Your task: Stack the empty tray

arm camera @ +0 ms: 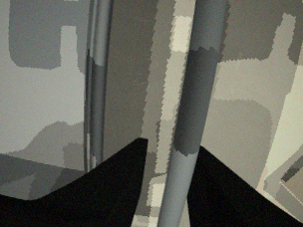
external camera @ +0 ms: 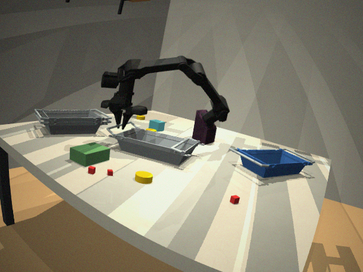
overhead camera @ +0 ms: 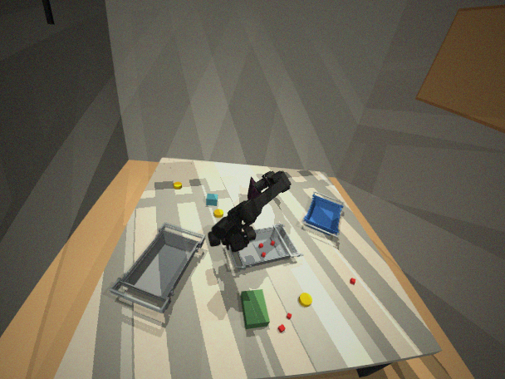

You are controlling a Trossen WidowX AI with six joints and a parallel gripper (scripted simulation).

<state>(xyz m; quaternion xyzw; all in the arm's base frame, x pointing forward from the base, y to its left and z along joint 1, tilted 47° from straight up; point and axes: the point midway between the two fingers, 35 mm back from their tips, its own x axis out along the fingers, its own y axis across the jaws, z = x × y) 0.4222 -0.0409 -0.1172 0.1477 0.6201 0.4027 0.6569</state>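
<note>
The loaded grey tray stands mid-table with several small red blocks inside. Its right bar lies inward across the top. Its left bar is swung out beyond the end nearest my gripper. My gripper points down at that left bar, fingers slightly apart and not clamped. In the wrist view the bar runs between the fingertips; whether they touch it I cannot tell. In the top view the arm hides the fingertips. An empty grey tray stands upright to the left.
A blue tray stands at the right. A green block, a teal block, yellow discs and loose red cubes lie around the trays.
</note>
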